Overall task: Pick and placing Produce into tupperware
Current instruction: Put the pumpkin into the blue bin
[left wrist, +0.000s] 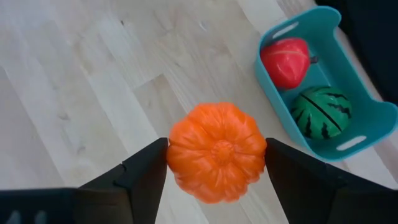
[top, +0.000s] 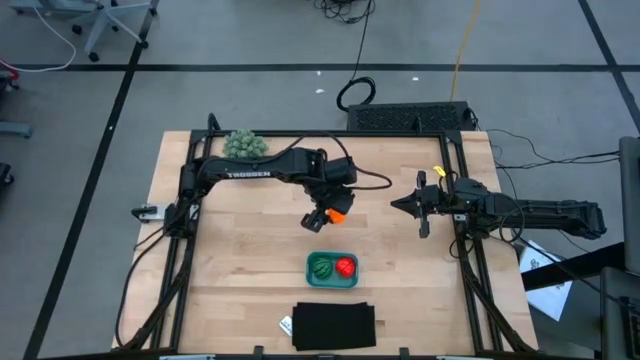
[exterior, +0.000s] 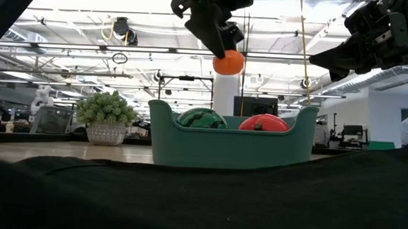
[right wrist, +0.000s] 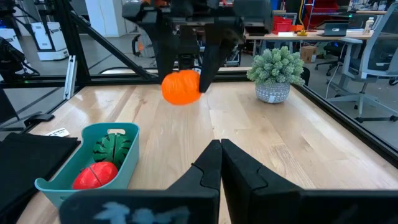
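My left gripper [top: 327, 215] hangs above the table, just beyond the far side of the teal tupperware [top: 331, 283], and is shut on the orange round produce piece [left wrist: 216, 151]. The tupperware [left wrist: 367, 118] rests on the table with the dark green striped piece [left wrist: 320, 112] and the red piece [left wrist: 286, 61] inside it, side by side. In the low view the orange piece [exterior: 228, 62] is high above the tupperware's rim [exterior: 231, 128]. My right gripper [top: 397, 205] waits shut over the table's right part, pointing left. My left gripper holds the orange piece by its two opposite sides [left wrist: 177, 152], pinched between the two fingers [left wrist: 146, 174]. The fingers come from above, pointing down. The piece [right wrist: 181, 88] is lifted clear of the table and sits at the fingers' free ends.
A black flat rectangle [top: 334, 327] lies at the near edge in front of the tupperware. A pale-green ball plant in a pot [top: 245, 145] stands at the far left corner. Bare wood lies left and right of the tupperware.
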Robot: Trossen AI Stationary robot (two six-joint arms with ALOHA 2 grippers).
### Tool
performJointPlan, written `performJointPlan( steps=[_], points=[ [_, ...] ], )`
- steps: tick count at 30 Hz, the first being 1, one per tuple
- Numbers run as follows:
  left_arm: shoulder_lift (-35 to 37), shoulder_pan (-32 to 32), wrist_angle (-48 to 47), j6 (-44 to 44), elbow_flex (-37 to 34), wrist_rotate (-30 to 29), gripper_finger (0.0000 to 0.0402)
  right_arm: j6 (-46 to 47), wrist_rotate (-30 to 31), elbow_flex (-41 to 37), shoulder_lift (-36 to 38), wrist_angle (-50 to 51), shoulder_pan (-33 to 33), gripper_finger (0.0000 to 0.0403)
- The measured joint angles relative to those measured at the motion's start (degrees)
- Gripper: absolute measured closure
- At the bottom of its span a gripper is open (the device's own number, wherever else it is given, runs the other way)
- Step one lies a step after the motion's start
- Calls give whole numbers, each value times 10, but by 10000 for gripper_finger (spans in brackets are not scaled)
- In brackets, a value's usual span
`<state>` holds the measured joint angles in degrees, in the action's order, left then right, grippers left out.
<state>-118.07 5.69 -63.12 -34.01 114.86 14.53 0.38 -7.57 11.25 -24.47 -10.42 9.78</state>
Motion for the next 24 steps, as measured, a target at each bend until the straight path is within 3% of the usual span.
performJointPlan(
  steps=[13,24],
  points=[
    [0,-19,-13,18,10,22,144,0,0,0,0,0,0,403],
    [0,-86,9,38,-6,56,144,0,0,0,0,0,0,403]
  ],
)
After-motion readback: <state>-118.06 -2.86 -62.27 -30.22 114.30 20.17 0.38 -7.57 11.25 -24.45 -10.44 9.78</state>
